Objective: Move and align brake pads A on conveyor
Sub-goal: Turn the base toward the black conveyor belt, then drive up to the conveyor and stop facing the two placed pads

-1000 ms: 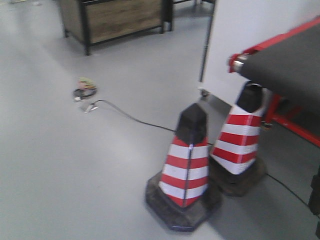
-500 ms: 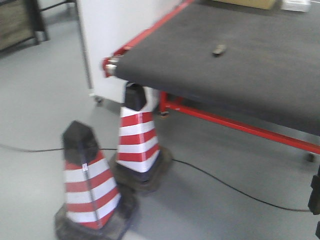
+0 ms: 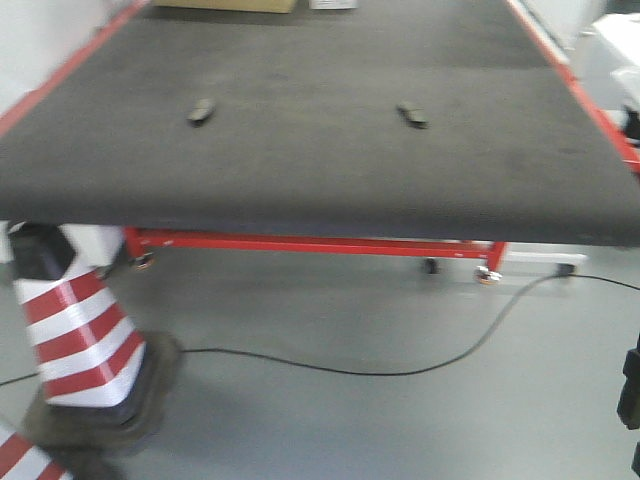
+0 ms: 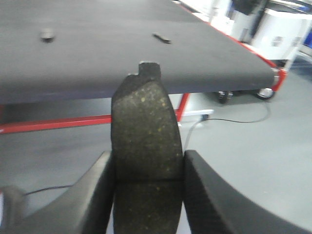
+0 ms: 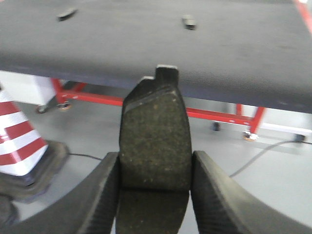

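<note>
While two brake pads already lie on the conveyor (image 3: pixel 320 190), the pad on the belt's left (image 3: pixel 202 110) in the upper left of the front view and the pad on the belt's right (image 3: pixel 411 115) just right of centre, well apart from each other, two more are carried in the claws. The left gripper (image 4: pixel 146 180) is clamped on the left-held pad (image 4: pixel 145 146), which stands upright with its long axis pointing up the frame, tab at the top. The right gripper (image 5: pixel 155 175) grips the right-held pad (image 5: pixel 156 136) the same way. In both wrist views the belt edge crosses the upper part of the frame beyond the pads (so the conveyor lies ahead of both claws, not yet under them). Neither arm looks clearly nearer. Bottom left of the front view stands a striped traffic cone (image 3: pixel 75 330), with a black cable (image 3: pixel 380 368) across the grey floor (image 3: pixel 400 420)
</note>
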